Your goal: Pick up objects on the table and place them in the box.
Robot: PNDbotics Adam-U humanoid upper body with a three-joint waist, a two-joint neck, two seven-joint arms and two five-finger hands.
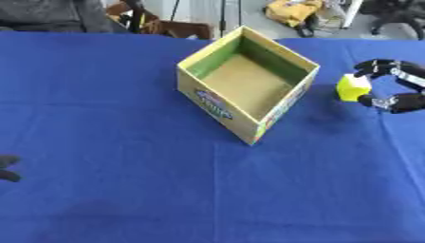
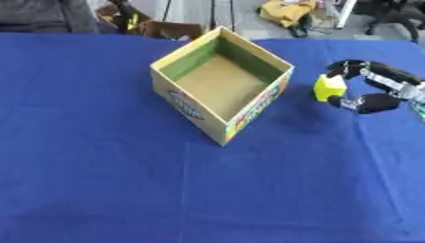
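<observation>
R hand (image 2: pixel 378 88) was curled round yellow block (image 2: pixel 328 87), just right of open box (image 1: pixel 246 84) on blue table (image 1: pixel 124 190). L hand (image 1: pixel 7 168) barely showed at left edge; grip can't tell.

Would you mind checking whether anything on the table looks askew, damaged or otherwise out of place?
Nothing looks damaged or spilled. The box sits turned with a corner toward the camera, open and empty inside. The right hand is curled round a yellow block just right of the box. The left hand shows only at the lower left edge.
</observation>
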